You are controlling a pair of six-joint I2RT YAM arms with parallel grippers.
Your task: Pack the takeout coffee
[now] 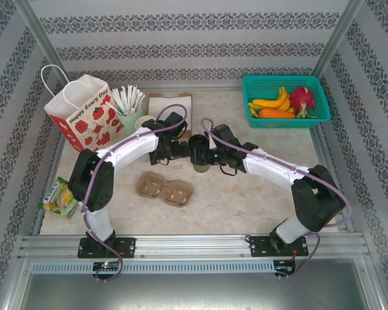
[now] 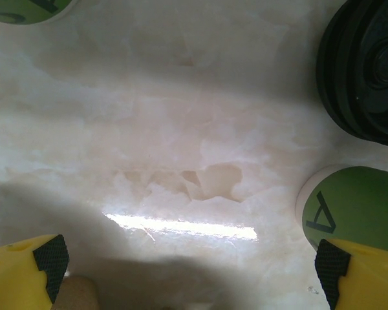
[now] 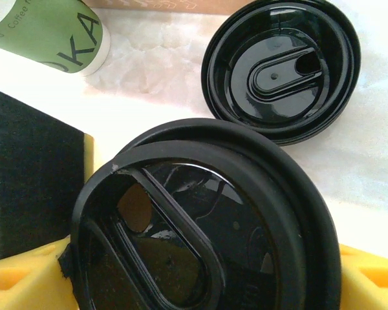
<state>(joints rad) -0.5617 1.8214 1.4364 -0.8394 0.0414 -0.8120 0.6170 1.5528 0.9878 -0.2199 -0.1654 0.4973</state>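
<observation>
The takeout coffee (image 1: 202, 166), an olive-green cup under a black lid (image 3: 200, 219), stands at mid-table. My right gripper (image 1: 205, 155) is closing on it; in the right wrist view the lid lies between the black pad (image 3: 26, 181) and the other yellow finger. My left gripper (image 1: 170, 152) hovers just left of it, open (image 2: 187, 258) over bare marble, and a green cup side (image 2: 352, 206) shows by its right finger. A loose black lid (image 3: 281, 68) (image 2: 365, 71) lies beside the coffee. A second green cup (image 1: 144, 123) (image 3: 52, 32) stands behind.
A flowered paper bag (image 1: 84, 116) stands at the back left beside a mint cup of straws (image 1: 129, 111) and a brown box (image 1: 170, 103). A cardboard cup carrier (image 1: 165, 188) lies near the front. A teal fruit basket (image 1: 313, 84) sits back right and a snack packet (image 1: 59, 199) at the left edge.
</observation>
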